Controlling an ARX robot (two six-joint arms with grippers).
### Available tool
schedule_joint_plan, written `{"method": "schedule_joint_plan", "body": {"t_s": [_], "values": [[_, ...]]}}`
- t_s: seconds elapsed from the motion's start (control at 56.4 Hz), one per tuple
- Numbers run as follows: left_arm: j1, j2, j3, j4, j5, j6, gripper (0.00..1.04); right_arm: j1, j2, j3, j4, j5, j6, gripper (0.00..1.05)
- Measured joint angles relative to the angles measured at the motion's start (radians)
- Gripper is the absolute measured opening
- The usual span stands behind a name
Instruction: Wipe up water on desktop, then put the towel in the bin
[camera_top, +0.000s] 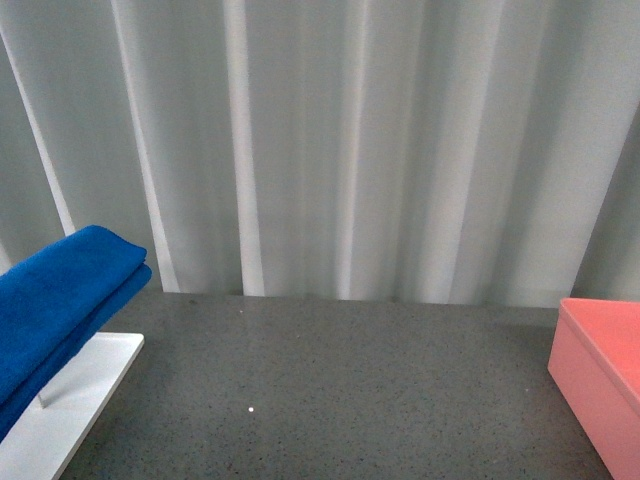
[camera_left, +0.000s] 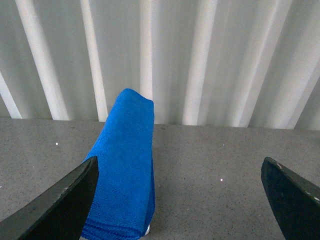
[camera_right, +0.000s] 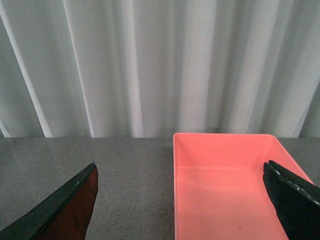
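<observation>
Our left tool (camera_left: 180, 161) stands wide open and empty. The towel (camera_left: 125, 170) hangs folded just ahead of it, close by one finger, above the counter (camera_left: 215, 160). Our right tool (camera_right: 180, 164) gapes empty too, with the bin (camera_right: 220, 136) straight ahead. We judge wiping not yet begun: next, the left tool should centre on the towel and close.

The wide, flat, dark grey stone-like desktop (camera_top: 340, 390) with fine light speckles spans the scene. At its far left, the bright blue fluffy microfibre towel (camera_top: 60, 310) lies folded in thick layers, sloping and raised above the surface. At the far right, well apart, the salmon-pink rectangular plastic bin (camera_top: 600, 385) stands upright, open-topped.
</observation>
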Motion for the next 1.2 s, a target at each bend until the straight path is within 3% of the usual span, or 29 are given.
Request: {"method": "schedule_joint_plan", "body": {"t_s": [1.205], "values": [[0.000, 0.000, 0.000, 0.000, 0.000, 0.000, 0.98, 0.000, 0.000, 0.000, 0.000, 0.000, 0.000, 0.98]]}}
